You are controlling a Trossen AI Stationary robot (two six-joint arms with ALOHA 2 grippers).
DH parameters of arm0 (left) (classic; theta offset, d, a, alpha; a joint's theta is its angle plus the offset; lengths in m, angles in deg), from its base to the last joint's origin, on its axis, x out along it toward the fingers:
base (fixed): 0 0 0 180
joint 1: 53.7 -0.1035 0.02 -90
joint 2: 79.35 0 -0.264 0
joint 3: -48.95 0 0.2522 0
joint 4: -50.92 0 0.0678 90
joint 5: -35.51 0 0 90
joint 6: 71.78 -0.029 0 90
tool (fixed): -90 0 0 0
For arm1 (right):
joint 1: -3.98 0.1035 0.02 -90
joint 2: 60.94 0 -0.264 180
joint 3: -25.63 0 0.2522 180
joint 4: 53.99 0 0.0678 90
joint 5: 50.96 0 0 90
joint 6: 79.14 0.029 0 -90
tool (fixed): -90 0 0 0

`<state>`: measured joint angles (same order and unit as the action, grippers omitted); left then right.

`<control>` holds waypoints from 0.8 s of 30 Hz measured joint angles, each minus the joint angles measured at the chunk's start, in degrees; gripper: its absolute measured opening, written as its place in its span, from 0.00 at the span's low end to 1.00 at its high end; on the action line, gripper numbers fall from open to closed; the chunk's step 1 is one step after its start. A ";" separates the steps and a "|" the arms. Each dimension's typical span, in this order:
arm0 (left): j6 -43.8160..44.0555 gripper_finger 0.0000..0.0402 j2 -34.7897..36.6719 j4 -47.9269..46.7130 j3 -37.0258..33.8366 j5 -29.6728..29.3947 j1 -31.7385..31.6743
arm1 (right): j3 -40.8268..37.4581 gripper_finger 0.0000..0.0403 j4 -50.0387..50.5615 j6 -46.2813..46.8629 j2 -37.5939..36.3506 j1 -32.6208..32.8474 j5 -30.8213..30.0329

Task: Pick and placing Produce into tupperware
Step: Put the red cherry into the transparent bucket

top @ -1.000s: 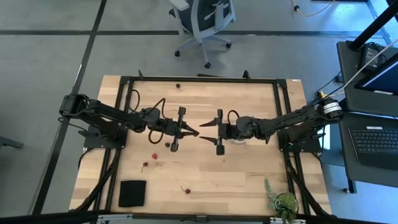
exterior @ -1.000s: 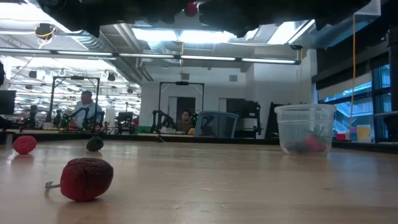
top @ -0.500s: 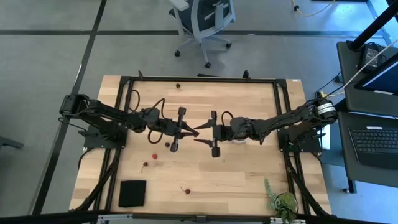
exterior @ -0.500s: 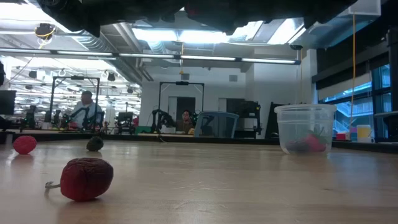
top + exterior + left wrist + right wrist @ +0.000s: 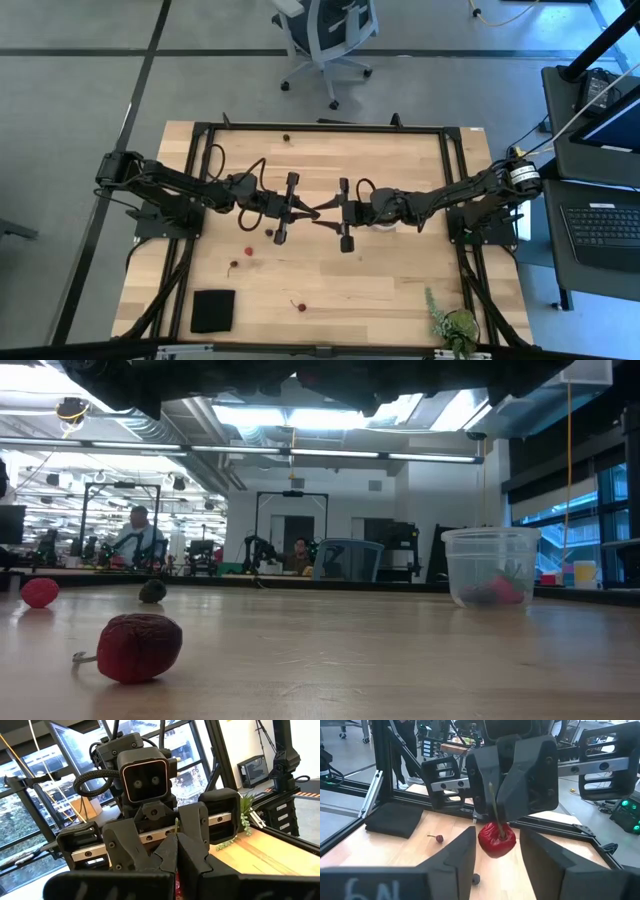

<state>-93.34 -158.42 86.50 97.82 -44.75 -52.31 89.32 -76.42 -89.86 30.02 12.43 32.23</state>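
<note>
Both arms meet mid-desk, tip to tip. The left end effector [image 5: 512,827] is pinched on a red fruit [image 5: 496,840] by its stem, and that fruit hangs right between the spread-open fingers of the right end effector [image 5: 322,214]. The tub [image 5: 490,567] sits just behind the right end effector's wrist.

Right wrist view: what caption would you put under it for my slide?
Left gripper holds a red cherry by its stem between the open right gripper's fingers.

Robotics lab: framed wooden bench [image 5: 330,285], more arm rigs [image 5: 262,550] behind, office chair [image 5: 325,35], laptop [image 5: 610,225], concrete floor [image 5: 80,110].
</note>
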 joint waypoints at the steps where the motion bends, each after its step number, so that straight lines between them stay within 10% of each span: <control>1: 0.00 0.00 0.00 0.00 0.00 0.00 0.01 | 0.00 0.36 0.01 -0.02 0.00 0.00 0.00; 24: -0.88 0.00 0.00 -0.83 0.04 -2.03 0.07 | -0.06 0.15 1.05 -0.27 -0.07 -0.02 -0.04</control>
<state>-94.22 -158.42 85.67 97.86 -46.78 -52.24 89.26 -75.37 -90.13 29.96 12.41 32.19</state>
